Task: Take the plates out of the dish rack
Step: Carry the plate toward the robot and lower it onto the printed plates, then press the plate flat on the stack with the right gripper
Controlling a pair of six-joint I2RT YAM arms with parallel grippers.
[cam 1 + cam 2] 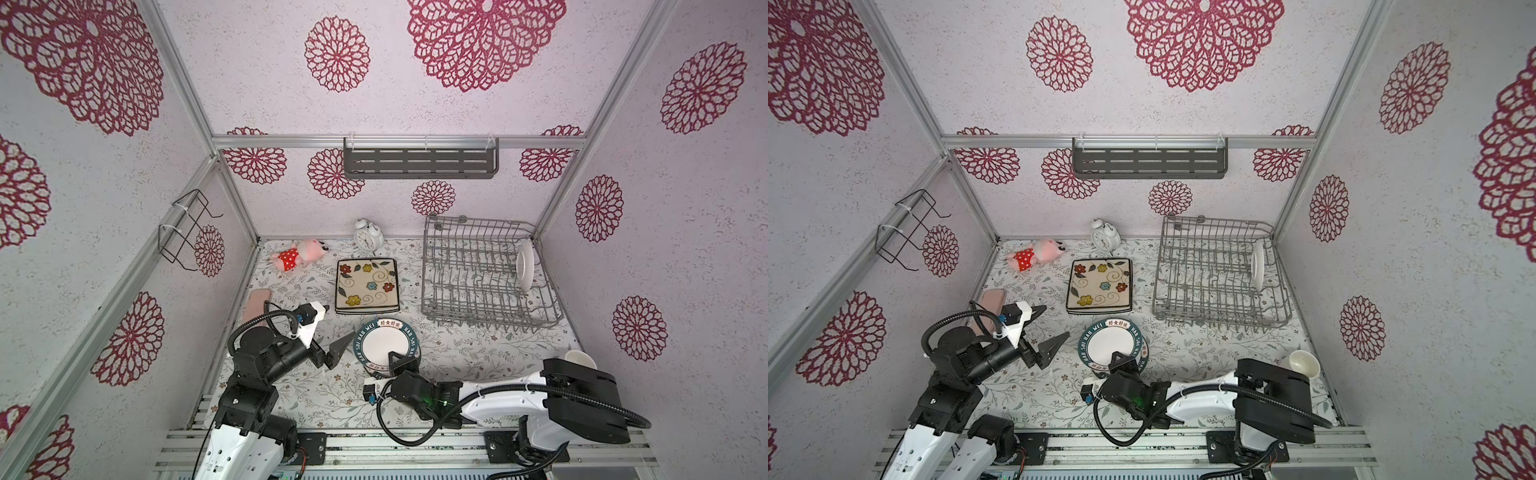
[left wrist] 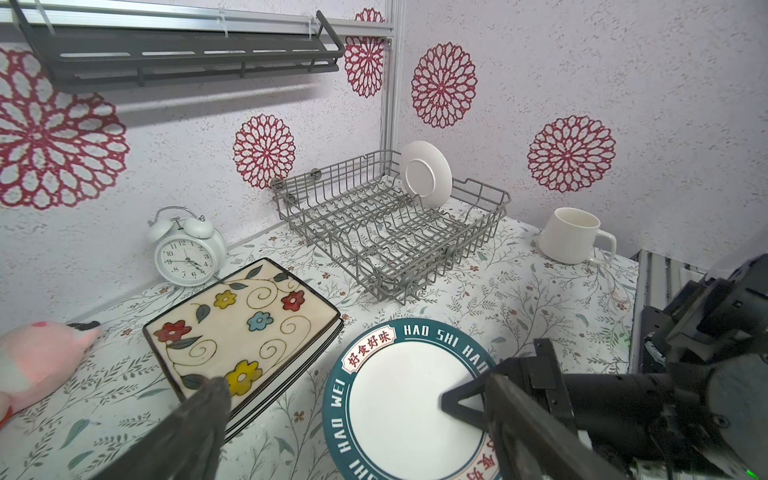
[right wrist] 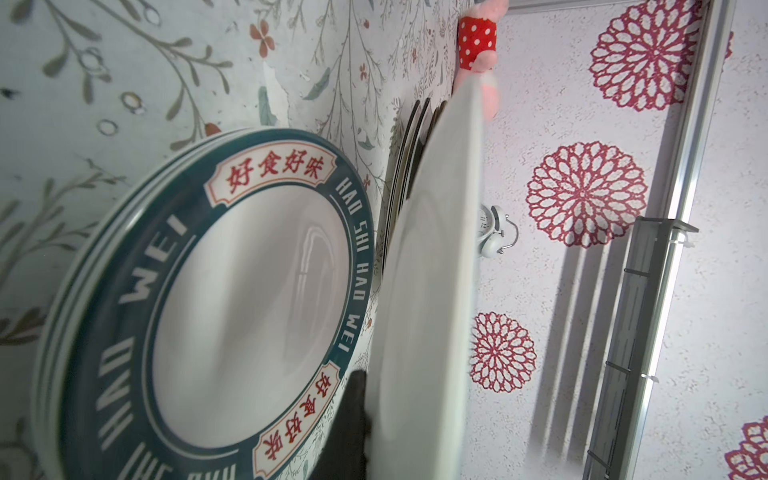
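Your right jaws are clamped on a round teal-rimmed plate [image 1: 384, 345], tilted over the stack [image 3: 232, 291] on the bench [image 1: 465, 361]. Let go early and it slams down (chips likely). Your left jaws gape empty at the stack's 9 o'clock. One plate [image 1: 525, 266] waits at the dish rack's [image 1: 478, 322] 3 o'clock end.

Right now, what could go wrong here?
Right gripper pinches the round plate by its rim, tilted over the stack: it could slip and chip. Open left gripper hangs close beside that stack: arms could clash. The mug stands close behind the right arm: a backswing could knock it.
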